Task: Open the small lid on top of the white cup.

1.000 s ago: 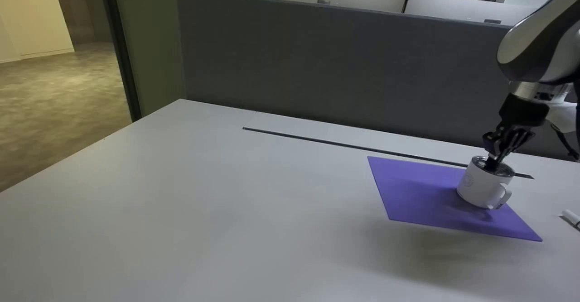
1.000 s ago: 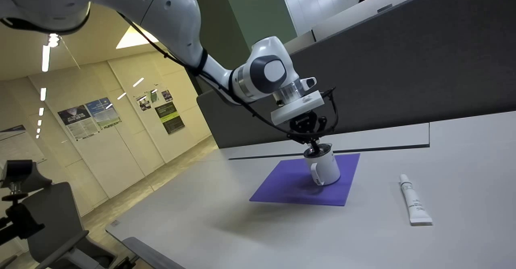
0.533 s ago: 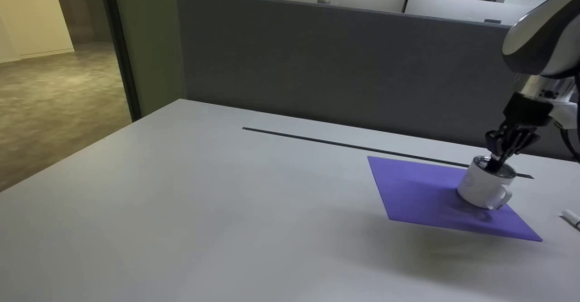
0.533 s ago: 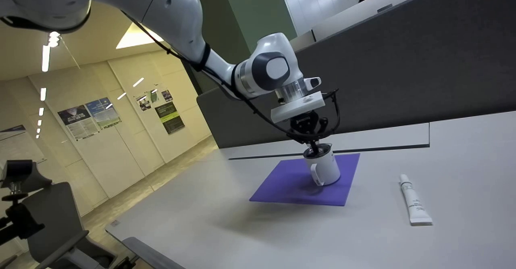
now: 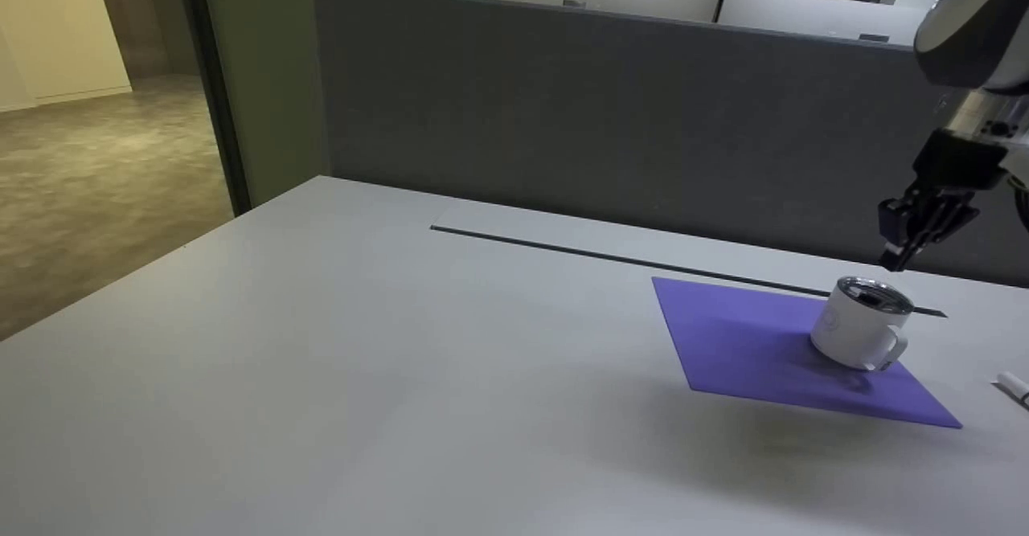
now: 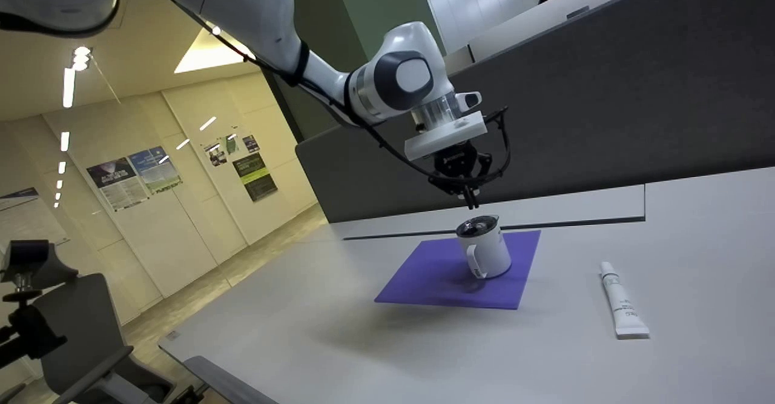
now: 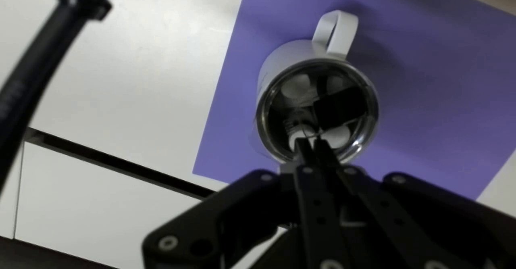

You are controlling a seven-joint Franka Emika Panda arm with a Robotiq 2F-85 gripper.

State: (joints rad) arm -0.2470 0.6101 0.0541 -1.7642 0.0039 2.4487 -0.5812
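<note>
The white cup (image 5: 854, 331) stands upright on the purple sheet (image 5: 744, 343); it also shows in an exterior view (image 6: 489, 255) and the wrist view (image 7: 288, 55). Its clear round lid (image 7: 296, 87) carries a small black rectangular piece (image 7: 340, 107), right of centre in the wrist view. I cannot tell whether this small lid is open. My gripper (image 5: 894, 259) hangs just above the cup, apart from it, also visible in an exterior view (image 6: 471, 203). In the wrist view the fingertips (image 7: 311, 142) are nearly together, with a thin empty gap, covering the lid's near rim.
A white tube (image 6: 623, 307) lies on the table beside the sheet. A dark slot (image 5: 627, 261) runs along the table behind the cup. A grey partition (image 5: 563, 118) stands at the back. A black cable (image 6: 387, 149) hangs along the arm.
One second and half a second ago the fingertips were down at the cup's lid. Now they have risen clear above it. The cup has stayed in about the same place.
</note>
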